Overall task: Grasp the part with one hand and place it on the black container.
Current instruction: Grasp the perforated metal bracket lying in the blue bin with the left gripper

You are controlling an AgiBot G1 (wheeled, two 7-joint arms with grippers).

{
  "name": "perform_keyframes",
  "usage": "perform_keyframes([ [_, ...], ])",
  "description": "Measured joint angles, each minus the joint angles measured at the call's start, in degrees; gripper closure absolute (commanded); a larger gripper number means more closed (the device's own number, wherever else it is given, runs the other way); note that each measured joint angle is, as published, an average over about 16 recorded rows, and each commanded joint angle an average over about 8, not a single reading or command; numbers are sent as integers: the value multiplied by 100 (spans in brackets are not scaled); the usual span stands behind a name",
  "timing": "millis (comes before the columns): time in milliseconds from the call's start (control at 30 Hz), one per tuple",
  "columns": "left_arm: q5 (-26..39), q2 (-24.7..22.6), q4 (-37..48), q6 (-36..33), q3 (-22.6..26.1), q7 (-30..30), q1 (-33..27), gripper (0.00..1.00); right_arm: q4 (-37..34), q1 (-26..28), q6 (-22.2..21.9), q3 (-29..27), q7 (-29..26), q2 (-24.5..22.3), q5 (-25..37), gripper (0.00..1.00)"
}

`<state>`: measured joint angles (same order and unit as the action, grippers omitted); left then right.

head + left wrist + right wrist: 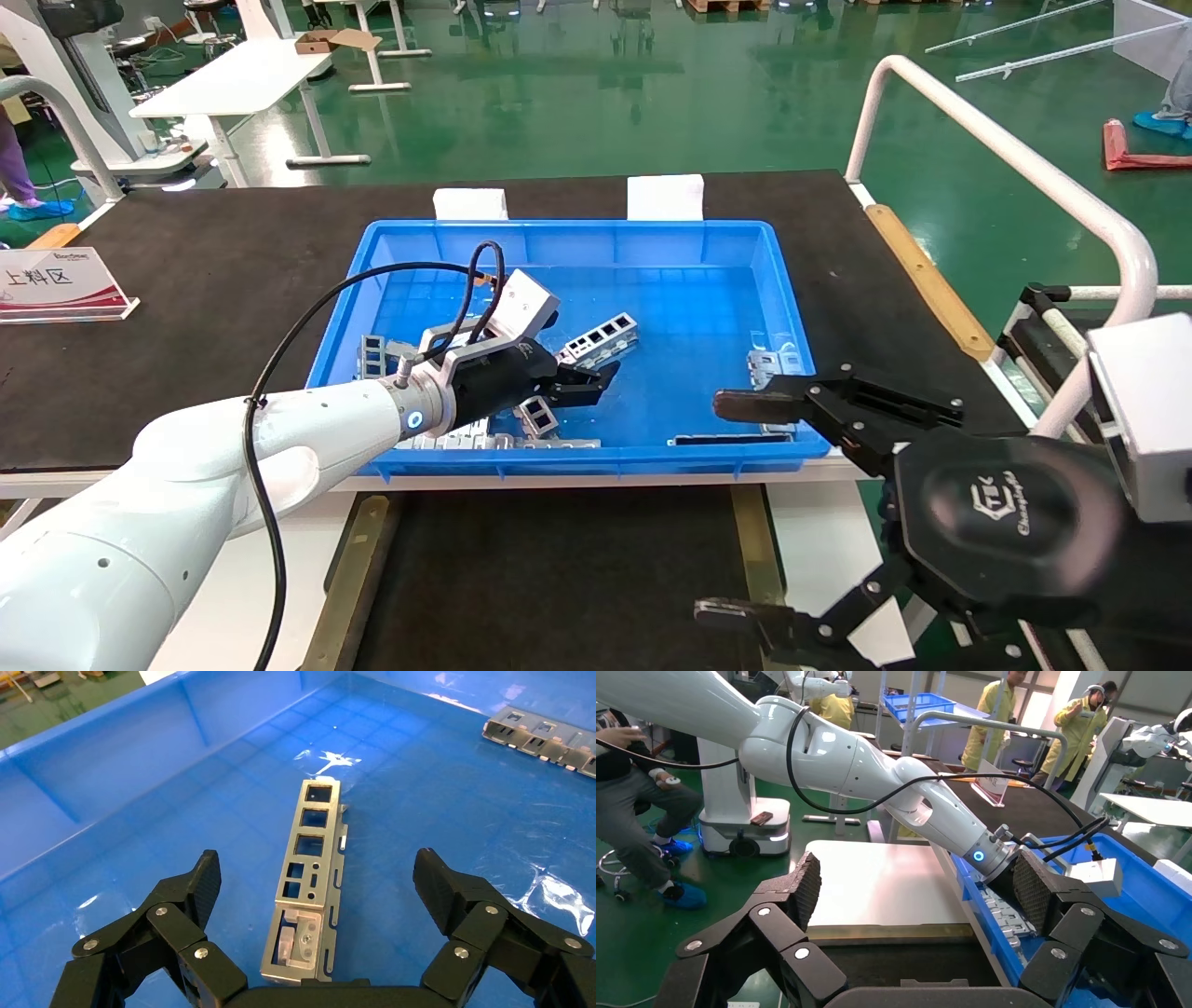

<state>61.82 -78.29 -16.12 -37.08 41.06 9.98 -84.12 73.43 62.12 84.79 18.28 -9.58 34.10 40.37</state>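
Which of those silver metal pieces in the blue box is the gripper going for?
The bracket lying flat between the open left gripper's fingers, alone on bare bin floor. The others sit apart along the edges.

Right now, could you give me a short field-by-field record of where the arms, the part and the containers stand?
left gripper: open, low inside the blue bin, fingers on either side of the part
part: lies flat on the bin floor, not gripped
other parts: several more silver brackets in the bin, one near its right side
right gripper: open, empty, parked off the bin's right front corner
black container: in front of the bin, between two brass strips, no part showing on it
task stage: grasp not yet made
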Motion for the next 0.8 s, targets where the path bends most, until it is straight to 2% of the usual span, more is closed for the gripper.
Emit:
perform_keyframes([
  [800,-758,19,43,237,696,47,39,100,0,1,-2,5,2,-2,-3,100],
])
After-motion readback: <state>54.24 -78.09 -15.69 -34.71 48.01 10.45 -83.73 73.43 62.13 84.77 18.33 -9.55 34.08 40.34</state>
